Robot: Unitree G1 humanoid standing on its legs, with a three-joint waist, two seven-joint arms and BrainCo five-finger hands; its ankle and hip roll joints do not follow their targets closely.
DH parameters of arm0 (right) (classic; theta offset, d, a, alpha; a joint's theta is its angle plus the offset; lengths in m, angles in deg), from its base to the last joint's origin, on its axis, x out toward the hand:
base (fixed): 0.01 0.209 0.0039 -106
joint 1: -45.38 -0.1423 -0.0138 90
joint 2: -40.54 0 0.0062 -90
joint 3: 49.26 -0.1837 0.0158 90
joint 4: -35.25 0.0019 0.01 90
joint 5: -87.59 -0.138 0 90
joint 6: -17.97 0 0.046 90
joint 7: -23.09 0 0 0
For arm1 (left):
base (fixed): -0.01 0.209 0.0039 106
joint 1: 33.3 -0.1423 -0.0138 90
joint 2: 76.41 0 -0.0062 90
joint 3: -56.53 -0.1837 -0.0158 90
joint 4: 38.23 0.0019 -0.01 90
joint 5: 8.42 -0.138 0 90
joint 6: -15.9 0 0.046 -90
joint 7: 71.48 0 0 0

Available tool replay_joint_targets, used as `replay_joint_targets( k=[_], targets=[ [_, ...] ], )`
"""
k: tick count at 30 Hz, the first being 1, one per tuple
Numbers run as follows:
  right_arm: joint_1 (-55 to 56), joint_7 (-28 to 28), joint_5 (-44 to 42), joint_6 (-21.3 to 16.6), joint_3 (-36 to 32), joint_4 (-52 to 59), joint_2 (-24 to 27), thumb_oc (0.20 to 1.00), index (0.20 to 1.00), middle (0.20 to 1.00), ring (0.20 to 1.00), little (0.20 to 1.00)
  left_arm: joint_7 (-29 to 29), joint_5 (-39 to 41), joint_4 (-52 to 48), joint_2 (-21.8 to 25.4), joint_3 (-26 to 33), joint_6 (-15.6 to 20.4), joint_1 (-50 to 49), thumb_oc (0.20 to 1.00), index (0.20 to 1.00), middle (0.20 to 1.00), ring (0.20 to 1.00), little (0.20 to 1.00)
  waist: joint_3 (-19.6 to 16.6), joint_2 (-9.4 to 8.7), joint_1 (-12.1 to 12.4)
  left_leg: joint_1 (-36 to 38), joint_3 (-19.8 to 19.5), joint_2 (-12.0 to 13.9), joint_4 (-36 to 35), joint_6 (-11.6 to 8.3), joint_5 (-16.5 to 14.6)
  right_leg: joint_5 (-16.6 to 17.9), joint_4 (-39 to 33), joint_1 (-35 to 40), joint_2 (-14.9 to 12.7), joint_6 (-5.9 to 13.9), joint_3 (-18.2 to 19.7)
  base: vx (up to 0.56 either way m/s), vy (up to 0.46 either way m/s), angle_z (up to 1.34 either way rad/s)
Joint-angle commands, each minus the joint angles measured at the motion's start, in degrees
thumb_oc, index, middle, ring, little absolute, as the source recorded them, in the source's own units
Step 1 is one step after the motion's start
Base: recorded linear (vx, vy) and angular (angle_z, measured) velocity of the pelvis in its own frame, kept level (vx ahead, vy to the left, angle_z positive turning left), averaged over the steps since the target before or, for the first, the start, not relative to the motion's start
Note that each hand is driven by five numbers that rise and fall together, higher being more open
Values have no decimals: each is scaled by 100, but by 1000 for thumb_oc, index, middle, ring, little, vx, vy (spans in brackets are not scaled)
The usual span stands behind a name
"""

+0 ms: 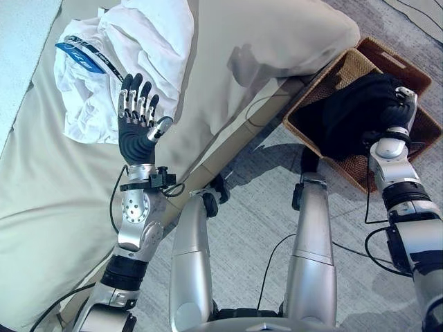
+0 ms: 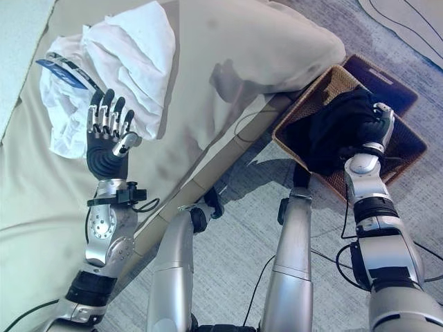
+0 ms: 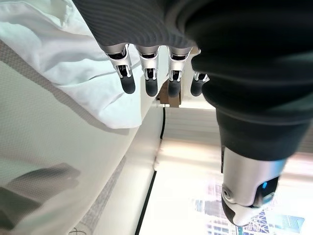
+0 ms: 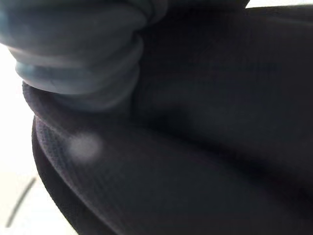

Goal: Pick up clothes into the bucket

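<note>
left hand: fingers straight, beside white garment on bed | right hand: on black garment in wicker basket, grip unreadable

**Right hand's fingers buried in dark cloth**

The right hand sinks into the black garment in the woven basket, so its fingers cannot be read. In the right wrist view the same black fabric is a close blur. The basket's far corner is in full view, and the garment hides the basket's floor.
</note>
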Motion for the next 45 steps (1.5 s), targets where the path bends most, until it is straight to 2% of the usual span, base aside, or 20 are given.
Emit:
replay_joint_targets(
  k=[1, 2, 7, 13, 15, 16, 18, 19, 20, 21, 25, 26, 29, 31, 32, 37, 40, 42, 44, 45],
  targets=[
    [314, 6, 344, -38, 259, -124, 208, 859, 859, 859, 859, 859, 79, -2, -324, -48, 16, 365, -185, 1000, 1000, 1000, 1000, 1000, -684, 113, -117, -136, 217, -241, 756, 440, -845, -176, 285, 4, -48, -18, -24, 0, 0, 0],
    [308, 7, 345, -40, 264, -130, 207, 1000, 1000, 1000, 1000, 1000, 79, -3, -324, -48, 17, 365, -185, 1000, 1000, 1000, 1000, 1000, -684, 113, -119, -134, 218, -242, 750, 440, -842, -173, 280, 7, -48, -18, -25, 0, 0, 0],
    [292, 42, 403, 94, 316, -595, 52, 1000, 1000, 1000, 1000, 1000, 97, 27, -244, -96, -44, 364, -59, 1000, 1000, 1000, 1000, 1000, -709, 51, -145, 40, 221, -290, 461, 413, -717, -32, -91, 271, -114, 24, -156, -7, -14, 8],
    [457, 137, 313, 114, 268, -899, -111, 1000, 1000, 1000, 1000, 1000, 116, -70, -74, -62, 17, 381, 75, 1000, 1000, 1000, 1000, 1000, -792, -58, -166, 553, 191, -353, -275, 309, -435, 296, -902, 874, -236, 167, -386, -6, -17, 8],
    [639, 188, 221, 100, 187, -917, -215, 1000, 1000, 1000, 1000, 1000, 88, -58, 23, -68, 32, 393, 58, 1000, 1000, 1000, 1000, 1000, -848, -111, -169, 809, 127, -365, -613, 267, -272, 450, -1266, 1211, -288, 211, -540, -29, -54, 7],
    [729, 217, 193, 86, 158, -911, -261, 1000, 1000, 1000, 1000, 1000, 66, -57, 56, -65, 43, 401, 55, 1000, 1000, 1000, 1000, 1000, -858, -165, -196, 869, 160, -390, -771, 299, -65, 672, -1508, 1346, -329, 182, -616, -57, -88, 8],
    [855, 261, 125, 68, 104, -915, -323, 1000, 1000, 1000, 1000, 1000, 49, -57, 88, -51, 52, 399, 42, 1000, 1000, 1000, 1000, 1000, -863, -201, -201, 1054, 95, -405, -987, 270, 39, 752, -1703, 1575, -349, 201, -714, -5, -111, 18],
    [1139, 621, -88, 46, 86, -1030, -457, 1000, 1000, 1000, 1000, 1000, -89, -52, 289, -19, 63, 331, -11, 1000, 1000, 1000, 1000, 1000, -929, -325, -195, 1455, -78, -415, -1429, 186, 232, 869, -2143, 2153, -365, 220, -969, 42, -124, 22],
    [1141, 624, -90, 44, 85, -1031, -457, 1000, 1000, 1000, 1000, 1000, -92, -49, 290, -17, 62, 332, -13, 1000, 1000, 1000, 1000, 1000, -911, -321, -203, 1486, -87, -419, -1453, 185, 244, 877, -2167, 2193, -368, 219, -985, 98, -231, 37],
    [1262, 778, -134, 66, 102, -1177, -505, 1000, 1000, 1000, 1000, 1000, -146, -178, 635, 61, 49, 255, -68, 1000, 1000, 1000, 1000, 1000, -967, -415, -165, 1797, -225, -397, -1749, 121, 389, 947, -2446, 2606, -368, 227, -1191, 48, -107, 39],
    [1540, 796, -313, -34, -78, -1037, -631, 1000, 1000, 1000, 1000, 1000, -161, -283, 841, 121, 169, 185, -291, 1000, 1000, 1000, 1000, 1000, -992, -562, -148, 2323, -417, -370, -2178, 59, 564, 1019, -2846, 3301, -313, 238, -1505, 92, -138, 26],
    [1745, 809, -369, -108, -143, -846, -737, 1000, 1000, 1000, 1000, 1000, -195, -395, 971, 166, 236, 122, -473, 1000, 1000, 1000, 1000, 1000, -1058, -671, -114, 2600, -529, -350, -2410, 28, 658, 1031, -3047, 3676, -262, 244, -1656, 110, -146, 18],
    [2002, 764, -460, -236, -230, -305, -884, 1000, 1000, 1000, 1000, 1000, -191, -468, 1023, 197, 347, 75, -659, 1000, 1000, 1000, 1000, 1000, -1058, -761, -118, 2902, -626, -318, -2631, -1, 755, 1056, -3203, 4031, -222, 249, -1801, 95, -119, 24],
    [2554, 815, -664, -500, -377, 752, -1164, 1000, 1000, 1000, 1000, 1000, -164, -610, 1164, 184, 491, 26, -896, 1000, 1000, 1000, 1000, 1000, -1119, -885, -124, 3304, -734, -258, -2949, -38, 870, 1029, -3373, 4463, -119, 239, -1937, 87, -81, 11],
    [2563, 812, -660, -494, -382, 765, -1169, 1000, 1000, 1000, 1000, 1000, -162, -611, 1161, 189, 489, 25, -898, 1000, 1000, 1000, 1000, 1000, -1125, -896, -134, 3302, -738, -276, -2982, -32, 912, 1058, -3402, 4466, -132, 238, -1946, 93, -79, 18],
    [3436, 1132, -1017, -924, -516, 2398, -1767, 1000, 1000, 1000, 1000, 1000, -47, -1030, 1354, 148, 609, -105, -1206, 1000, 1000, 1000, 1000, 1000, -1234, -989, -32, 4043, -915, -189, -3296, -46, 932, 945, -3592, 5348, -51, 249, -2279, 94, -42, 19],
    [3545, 1258, -1097, -980, -397, 2747, -1944, 1000, 1000, 1000, 1000, 1000, 12, -1285, 1528, 190, 556, -156, -1180, 1000, 1000, 1000, 1000, 1000, -1331, -1021, 7, 4281, -964, -226, -3536, -56, 1035, 955, -3715, 5608, -78, 272, -2419, 91, -2, 25],
    [3614, 1386, -1246, -1025, -278, 2968, -2096, 1000, 1000, 1000, 1000, 1000, 132, -1697, 1711, 246, 473, -264, -1117, 1000, 1000, 1000, 1000, 1000, -1439, -1014, 74, 4517, -1004, -258, -3760, -66, 1096, 947, -3802, 5834, -95, 298, -2555, 94, 29, 19],
    [3712, 1603, -1445, -1084, -103, 3334, -2304, 1000, 1000, 1000, 1000, 1000, 372, -2575, 1948, 379, 301, -453, -982, 1000, 1000, 1000, 1000, 1000, -1588, -1019, 157, 4735, -1082, -311, -4053, -92, 1220, 935, -3897, 6089, -121, 332, -2773, 110, 52, 19],
    [3722, 1604, -1445, -1081, -105, 3342, -2306, 1000, 1000, 1000, 1000, 1000, 388, -2593, 1948, 376, 293, -456, -984, 1000, 1000, 1000, 1000, 1000, -1578, -1020, 146, 4759, -1095, -315, -4077, -92, 1232, 936, -3909, 6118, -123, 335, -2791, 119, 78, 33]
  ],
)
